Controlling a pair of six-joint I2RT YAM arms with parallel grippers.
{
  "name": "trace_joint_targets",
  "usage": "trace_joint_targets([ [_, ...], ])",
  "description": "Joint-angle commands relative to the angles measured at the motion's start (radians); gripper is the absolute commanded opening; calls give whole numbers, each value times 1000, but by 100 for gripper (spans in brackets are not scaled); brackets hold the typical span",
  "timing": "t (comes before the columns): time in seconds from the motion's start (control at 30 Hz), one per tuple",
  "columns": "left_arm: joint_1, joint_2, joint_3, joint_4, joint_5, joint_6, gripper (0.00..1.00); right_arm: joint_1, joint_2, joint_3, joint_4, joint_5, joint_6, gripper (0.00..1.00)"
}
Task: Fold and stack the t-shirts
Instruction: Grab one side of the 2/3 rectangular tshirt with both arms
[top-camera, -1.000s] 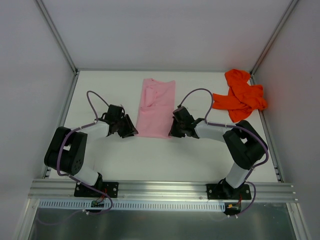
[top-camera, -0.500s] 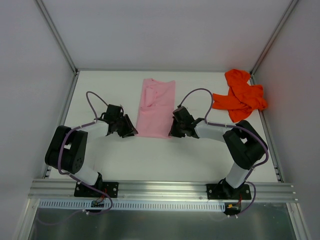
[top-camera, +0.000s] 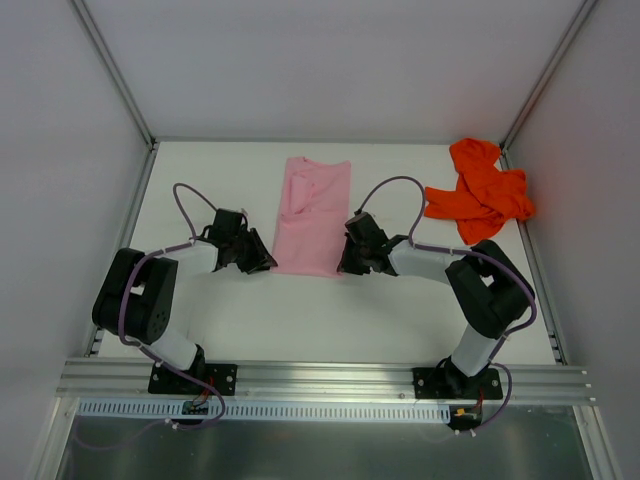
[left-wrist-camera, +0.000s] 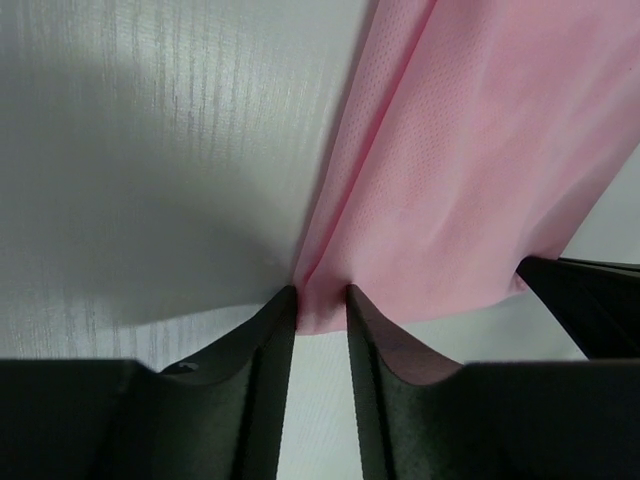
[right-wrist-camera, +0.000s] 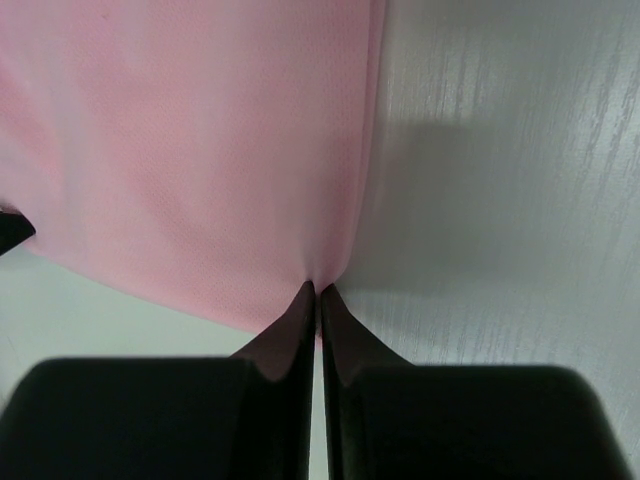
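The light pink t-shirt (top-camera: 312, 215) lies folded into a long strip at the table's middle. My left gripper (top-camera: 268, 264) is at its near left corner. In the left wrist view the left gripper (left-wrist-camera: 320, 295) is closing on that corner of the pink cloth (left-wrist-camera: 470, 150), its jaws still open around it, with creases running out from the corner. My right gripper (top-camera: 346, 267) is at the near right corner. In the right wrist view the right gripper (right-wrist-camera: 318, 290) is shut tight on the pink hem (right-wrist-camera: 200, 150). The orange-red t-shirt (top-camera: 480, 193) lies crumpled at the far right.
White walls and metal frame posts (top-camera: 120, 90) enclose the table on three sides. An aluminium rail (top-camera: 320, 378) runs along the near edge by the arm bases. The orange-red shirt lies close to the right wall.
The left arm's elbow has shifted slightly. Both grippers stay at the pink shirt's near corners, and the shirt has not moved.
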Motion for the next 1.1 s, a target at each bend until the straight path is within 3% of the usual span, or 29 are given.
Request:
trace_joint_targets([
  [0.0,-1,74,-55,-72,-88,28,24,7,32,13,-54,41,-17,2],
  [0.07,-1,76,-55,-67,-80,29,15,7,33,13,-56,37,-17,2],
  [0.13,-1,77,-52,-64,-76,32,0,7,32,13,-57,34,-17,1],
  [0.47,-12,-32,-104,-98,-88,37,0,7,-20,-50,-36,5,-29,1],
  [0.67,-79,-144,-156,-132,-152,-4,0,14,-96,-140,-34,7,-30,1],
  [1.07,-208,-465,-239,-282,-261,-113,0,111,-323,-250,-116,59,-1,1],
])
